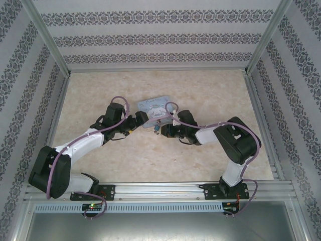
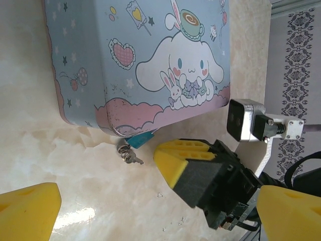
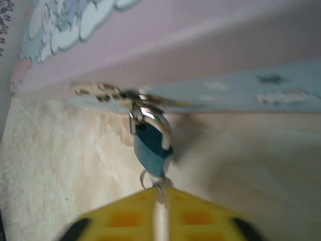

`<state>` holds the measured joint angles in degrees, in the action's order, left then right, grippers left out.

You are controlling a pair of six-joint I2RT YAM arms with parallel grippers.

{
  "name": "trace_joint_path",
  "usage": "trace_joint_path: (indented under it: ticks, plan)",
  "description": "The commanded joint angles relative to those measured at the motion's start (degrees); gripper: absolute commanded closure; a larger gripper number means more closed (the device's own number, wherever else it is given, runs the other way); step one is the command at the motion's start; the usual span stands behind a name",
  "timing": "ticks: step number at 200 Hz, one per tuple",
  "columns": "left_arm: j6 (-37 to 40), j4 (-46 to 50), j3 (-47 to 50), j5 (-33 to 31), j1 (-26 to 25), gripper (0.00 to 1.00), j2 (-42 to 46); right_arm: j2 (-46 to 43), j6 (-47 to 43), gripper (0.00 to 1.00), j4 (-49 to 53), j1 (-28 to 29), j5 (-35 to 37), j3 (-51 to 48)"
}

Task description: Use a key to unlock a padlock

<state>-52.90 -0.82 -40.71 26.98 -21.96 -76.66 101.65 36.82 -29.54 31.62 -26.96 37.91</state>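
Arms come in from the near rail and converge at the middle of the bench (image 1: 210, 160), with the left gripper (image 1: 137, 120) and right gripper (image 1: 163, 130) pointing toward each other and a small space between them. The left gripper is spread wide and holds nothing: in its wrist view its two yellow fingers (image 2: 27, 211) sit at opposite lower corners with bare bench between them. The right gripper has its jaws drawn nearly together, its yellow pads (image 3: 120, 221) leaving just a narrow slit. The key (image 3: 161, 191) hangs from a small ring under the padlock (image 3: 152, 150), and its lower end meets the top of that slit. The right wrist view is blurred there, so whether the pads actually pinch it cannot be told. In the left wrist view the key and ring lie on the bench just beside the right gripper's yellow tip, with a sliver of bench showing between them. The padlock, a small teal body, sits at the near edge of the tin (image 2: 100, 60), its silvery shackle (image 3: 159, 120) looped through the metal hasp (image 3: 95, 90) on that edge. The tin is pale blue with a pink cloud border and a white long-eared cartoon dog on its lid, and it lies flat just beyond both grippers. Patterned walls (image 1: 160, 37) close off the far side.
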Motion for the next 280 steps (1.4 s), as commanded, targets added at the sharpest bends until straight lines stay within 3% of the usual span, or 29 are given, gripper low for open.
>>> trace_joint_path:
  ticks: [1,128,147,176,194,234,280]
  plan:
    - [0.1,-1.4,0.6,1.1,0.9,0.00,0.5,-2.8,1.7,0.55,-2.5,-0.2,2.0,-2.7]
    - [-1.1,-4.3,0.2,3.2,0.9,0.00,-1.8,8.3,7.0,0.53,-10.5,5.2,7.9,2.2]
    - [-1.4,-4.6,0.0,3.5,0.9,0.00,-2.2,9.3,7.2,0.60,-10.7,5.8,8.3,2.5]
    - [-1.5,-5.0,-0.5,3.8,0.9,0.00,-2.7,8.7,7.2,0.88,-10.9,5.7,9.1,0.7]
    - [-1.5,-5.1,-0.8,3.9,0.8,0.00,-2.9,7.3,6.5,1.00,-10.3,5.0,8.9,-0.8]
    - [-1.0,-4.1,-1.8,3.8,0.8,0.00,-2.2,3.2,2.8,1.00,-5.0,1.5,5.7,-2.5]
    - [3.5,2.9,-5.2,0.8,0.0,0.00,-0.3,-2.2,-5.4,1.00,9.9,-1.5,2.7,0.7]
